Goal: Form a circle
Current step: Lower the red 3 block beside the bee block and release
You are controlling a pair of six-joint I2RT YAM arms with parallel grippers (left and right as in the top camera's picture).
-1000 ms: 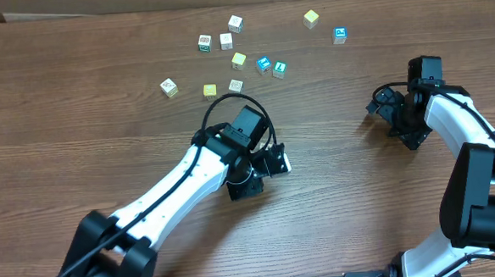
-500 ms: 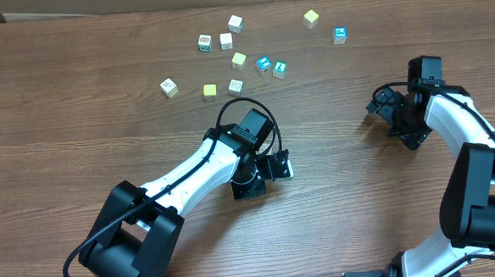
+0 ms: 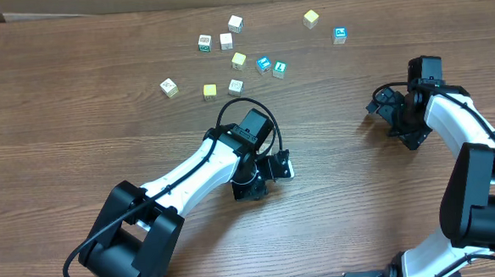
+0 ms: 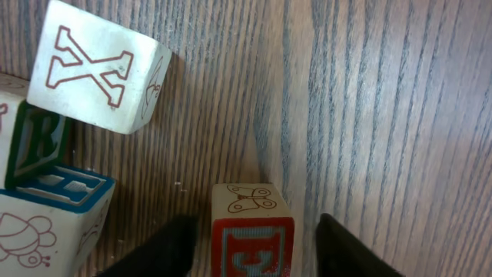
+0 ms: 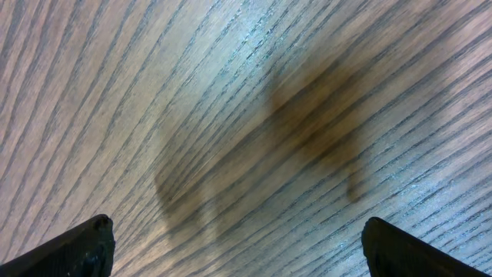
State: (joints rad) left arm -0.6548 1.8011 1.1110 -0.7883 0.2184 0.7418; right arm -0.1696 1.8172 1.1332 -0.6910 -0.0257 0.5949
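Note:
In the left wrist view a cream cube with a red-printed face point(image 4: 252, 245) and a butterfly drawing rests on the wood between the fingers of my left gripper point(image 4: 255, 235). The gripper is open, with a narrow gap on each side of the cube. To the cube's left sits the clump forming the circle: an X cube point(image 4: 96, 65), a green-lettered cube point(image 4: 34, 146) and a blue-framed cube point(image 4: 54, 192) with a bug picture. Overhead, the left gripper point(image 3: 273, 166) covers this clump at mid-table. My right gripper point(image 3: 383, 106) is open over bare wood point(image 5: 238, 154).
Several loose cubes lie scattered at the far side of the table: cream ones point(image 3: 169, 87) point(image 3: 226, 41) point(image 3: 235, 23), yellow ones point(image 3: 209, 90) point(image 3: 311, 18), and blue-faced ones point(image 3: 263, 65) point(image 3: 340, 35). The left arm stretches diagonally from the near-left corner.
The left gripper's jaws have parted from the red-faced cube, which stays on the table. The left arm lowered slightly a second ago. The right arm has not moved.

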